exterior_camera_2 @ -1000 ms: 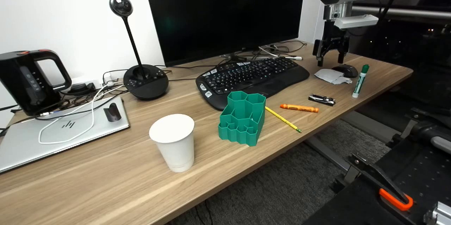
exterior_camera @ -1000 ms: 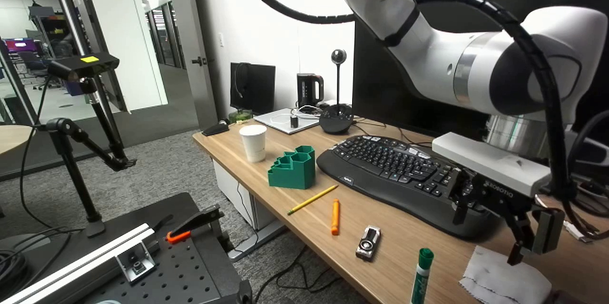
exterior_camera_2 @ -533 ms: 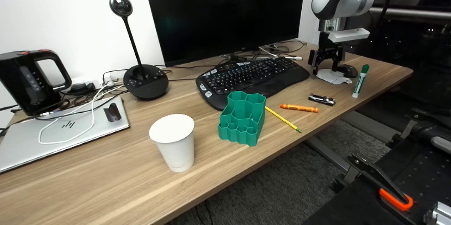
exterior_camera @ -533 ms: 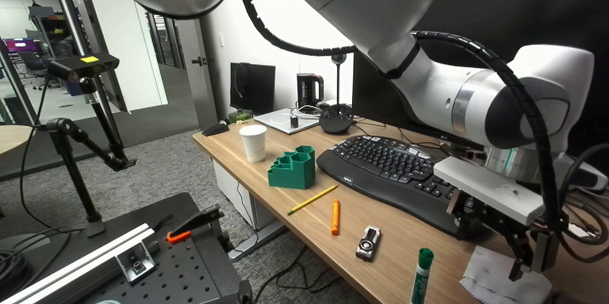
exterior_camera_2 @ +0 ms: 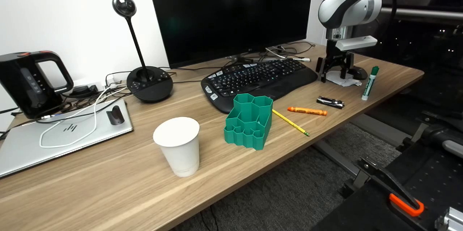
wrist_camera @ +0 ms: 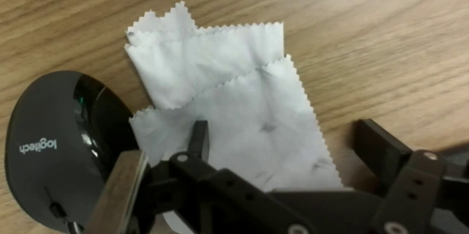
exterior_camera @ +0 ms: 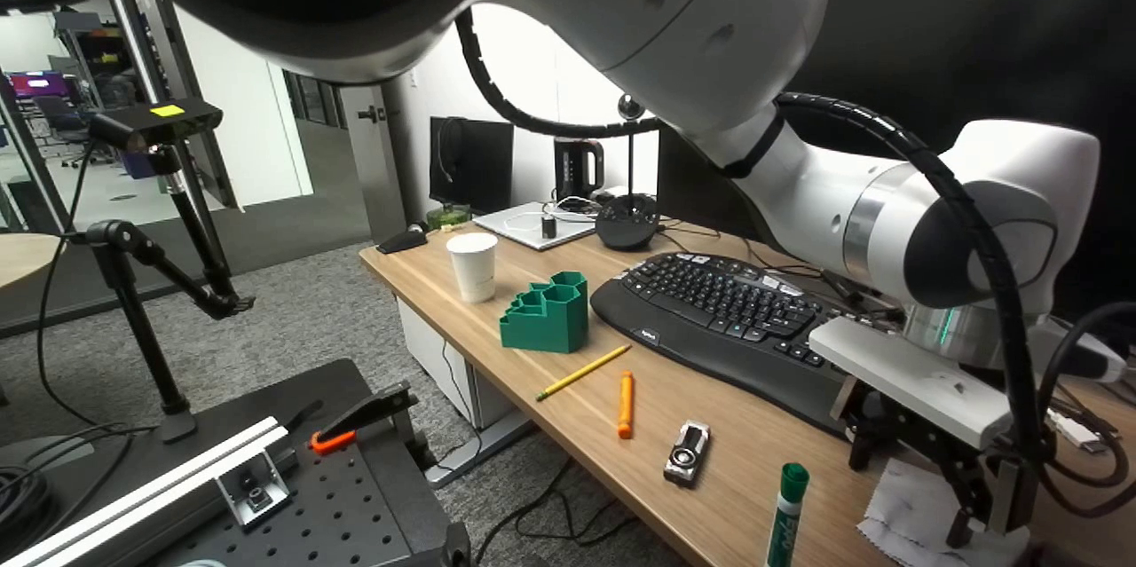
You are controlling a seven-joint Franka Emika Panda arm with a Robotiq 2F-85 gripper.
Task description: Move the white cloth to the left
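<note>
Topping woodgrain desk [exterior_camera_2: 217, 166], white cloth [wrist_camera: 238, 113], carpet [exterior_camera: 293, 327] below

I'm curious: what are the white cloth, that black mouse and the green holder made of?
White cloth: thin, matte fabric, given its zigzag-cut edges and soft creases; the fibre can't be told.
Black mouse: probably plastic, its smooth shell matte but for a glossy section catching bright reflections.
Green holder: likely rigid plastic, fairly dull, judging by its thin, crisp walls.
</note>
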